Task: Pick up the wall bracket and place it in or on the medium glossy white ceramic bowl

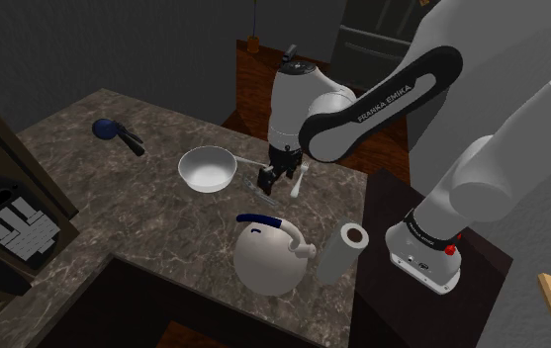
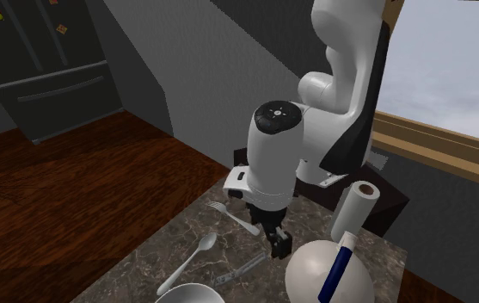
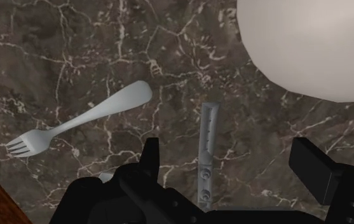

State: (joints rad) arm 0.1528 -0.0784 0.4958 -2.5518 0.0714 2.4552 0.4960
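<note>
i see my gripper released, straddling the bracket without touching it, flat on the counter, fork near.

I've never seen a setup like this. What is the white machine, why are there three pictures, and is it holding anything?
It is a white robot arm standing beside a marble counter. One picture looks down from beside its stand. One is taken from another spot in the room. The third comes from a camera on the arm's hand, looking along its two black fingers.

On the counter are a white bowl, a white kettle with a blue handle, a paper towel roll, a fork and a slim grey bracket.

The fingers stand open, with the bracket lying between them but not clasped, so nothing is held. The bracket is meant to go into the bowl.
</note>
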